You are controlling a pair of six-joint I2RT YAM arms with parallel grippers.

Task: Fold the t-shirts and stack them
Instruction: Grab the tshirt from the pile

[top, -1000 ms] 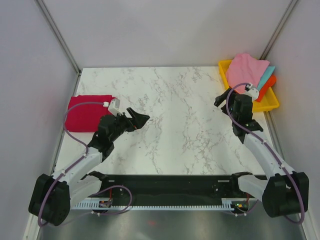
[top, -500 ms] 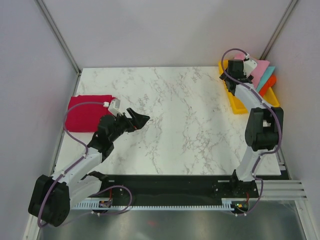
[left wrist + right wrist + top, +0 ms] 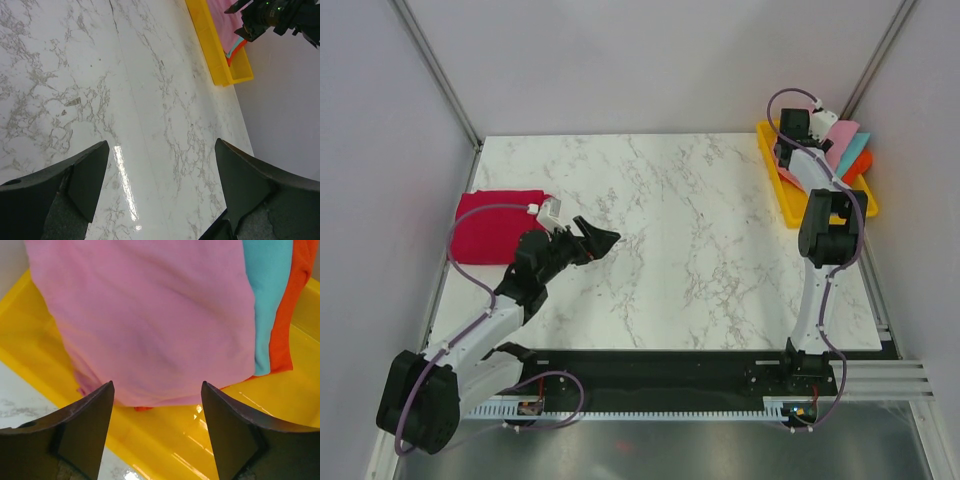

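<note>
Pink shirt (image 3: 150,315): top of the pile in the yellow tray (image 3: 240,415), over teal shirt (image 3: 267,290) and orange shirt (image 3: 292,300); likely soft, limp, light; best pinched at the near hem.
Red shirt (image 3: 495,225): folded, well apart from tray.
Right gripper (image 3: 156,390): fingers apart over pink hem, empty.
Left gripper (image 3: 161,145): apart, empty, far from tray.

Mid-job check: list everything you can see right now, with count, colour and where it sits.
red shirt: 1, crimson, folded, at the table's left edge
pink shirt: 1, light pink, topmost in the tray
teal shirt: 1, teal, in the tray, showing beside the pink one
orange shirt: 1, orange, in the tray, beside the teal one
tray: 1, yellow, table's far right corner
table: 1, white marble pattern
left hand: 1, black, open, empty, over bare table
right hand: 1, black, open, over the pink shirt
</note>
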